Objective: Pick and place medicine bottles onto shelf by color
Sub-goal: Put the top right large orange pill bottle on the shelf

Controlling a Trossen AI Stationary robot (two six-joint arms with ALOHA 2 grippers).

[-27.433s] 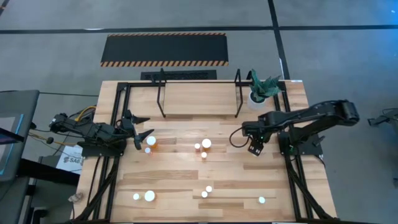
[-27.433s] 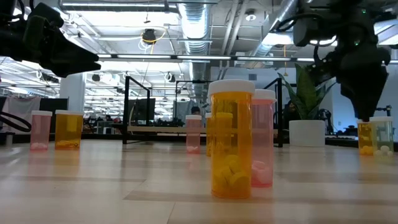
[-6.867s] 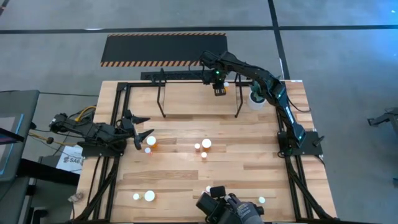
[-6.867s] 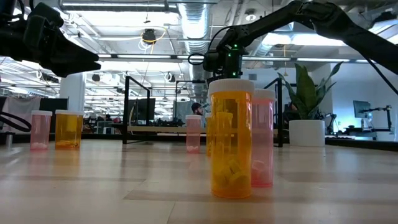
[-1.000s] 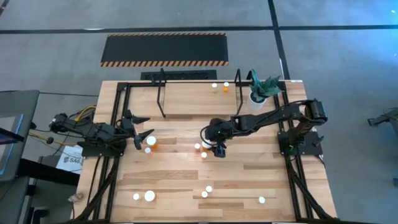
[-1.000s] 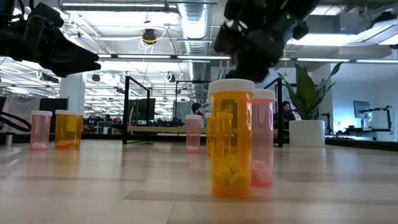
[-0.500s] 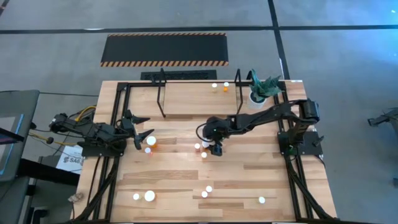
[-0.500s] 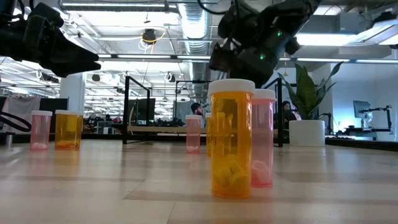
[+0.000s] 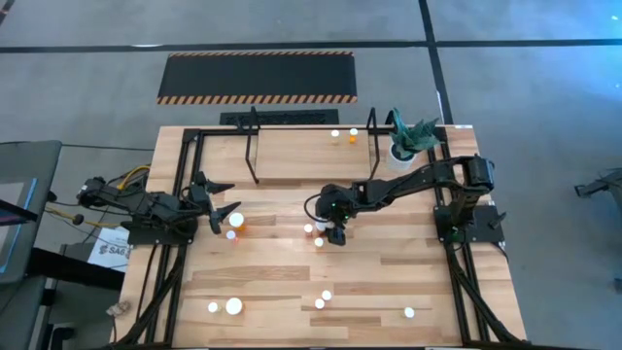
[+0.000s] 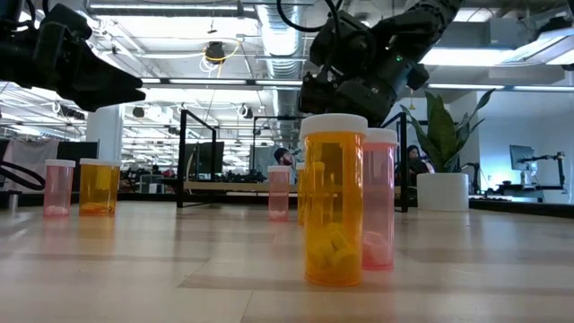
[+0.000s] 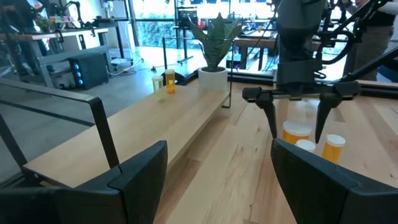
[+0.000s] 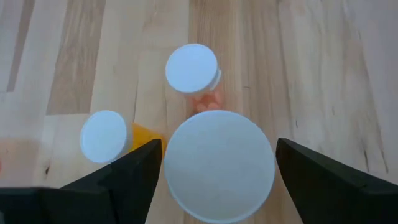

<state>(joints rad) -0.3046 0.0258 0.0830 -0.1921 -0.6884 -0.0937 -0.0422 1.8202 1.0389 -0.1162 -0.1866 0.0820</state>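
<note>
The right tool hangs over the middle of the worktop, pointing down at a slant, fingers spread apart with a large white-capped bottle standing between them but not clamped. Its long axis is vertical, cap up. Just beside it stand two smaller bottles, a pinkish one and an orange one, also upright. Two more upright bottles sit on the shelf near its right end, close to the potted plant. Other bottles stand upright near the front edge and by the left tool, which waits at the worktop's left side with fingers apart, holding nothing
</note>
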